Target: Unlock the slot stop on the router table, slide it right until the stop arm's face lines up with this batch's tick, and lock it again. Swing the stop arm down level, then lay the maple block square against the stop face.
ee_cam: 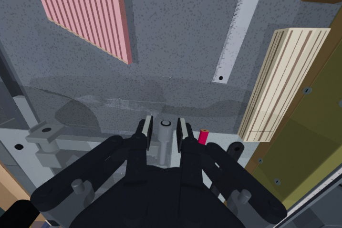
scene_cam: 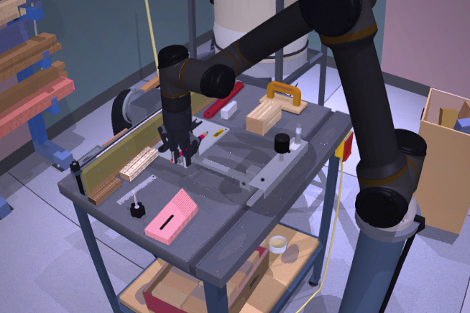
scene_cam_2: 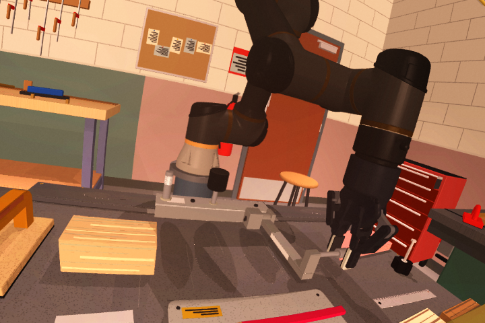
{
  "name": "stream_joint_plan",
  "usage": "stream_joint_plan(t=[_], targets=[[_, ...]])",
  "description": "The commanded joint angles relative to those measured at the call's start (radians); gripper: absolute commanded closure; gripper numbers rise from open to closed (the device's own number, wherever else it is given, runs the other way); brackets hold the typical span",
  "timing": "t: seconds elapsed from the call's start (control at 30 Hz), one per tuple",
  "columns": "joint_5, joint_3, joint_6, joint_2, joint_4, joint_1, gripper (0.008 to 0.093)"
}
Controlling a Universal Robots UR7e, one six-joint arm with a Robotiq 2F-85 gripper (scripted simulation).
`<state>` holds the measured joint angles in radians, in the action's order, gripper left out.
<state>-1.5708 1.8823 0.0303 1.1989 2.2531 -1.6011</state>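
My gripper [scene_cam: 181, 159] [scene_cam_2: 341, 254] [ee_cam: 164, 129] hangs over the far end of the grey stop arm [scene_cam_2: 289, 247], which lies down along the table top, with the arm's small round handle pin [ee_cam: 165, 126] [scene_cam_2: 331, 254] between my fingers. The arm hinges from the grey slot stop [scene_cam: 279, 171] [scene_cam_2: 201, 209], which carries a black lock knob [scene_cam: 282, 143] [scene_cam_2: 217, 179]. The maple block [scene_cam: 263, 117] [scene_cam_2: 108, 244] sits apart, further along the table next to an orange-handled push pad [scene_cam: 284, 97]. The gripper is open and holds nothing.
A cardboard box [scene_cam: 447, 158] stands on the floor beyond the table. On the table lie a pink block [scene_cam: 172, 216] [ee_cam: 96, 27], a steel ruler [scene_cam: 136, 189] [ee_cam: 234, 40], a striped wood piece [scene_cam: 138, 163] [ee_cam: 278, 83] against the olive fence [scene_cam: 125, 150], and a loose black knob [scene_cam: 137, 209].
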Motion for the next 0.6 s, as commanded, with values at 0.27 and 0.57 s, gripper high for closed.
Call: stream_joint_plan(t=[0.27, 0.57], targets=[[0.000, -0.031, 0.000, 0.045, -0.072, 0.000, 0.0634], [0.000, -0.079, 0.000, 0.096, -0.172, 0.000, 0.0634]])
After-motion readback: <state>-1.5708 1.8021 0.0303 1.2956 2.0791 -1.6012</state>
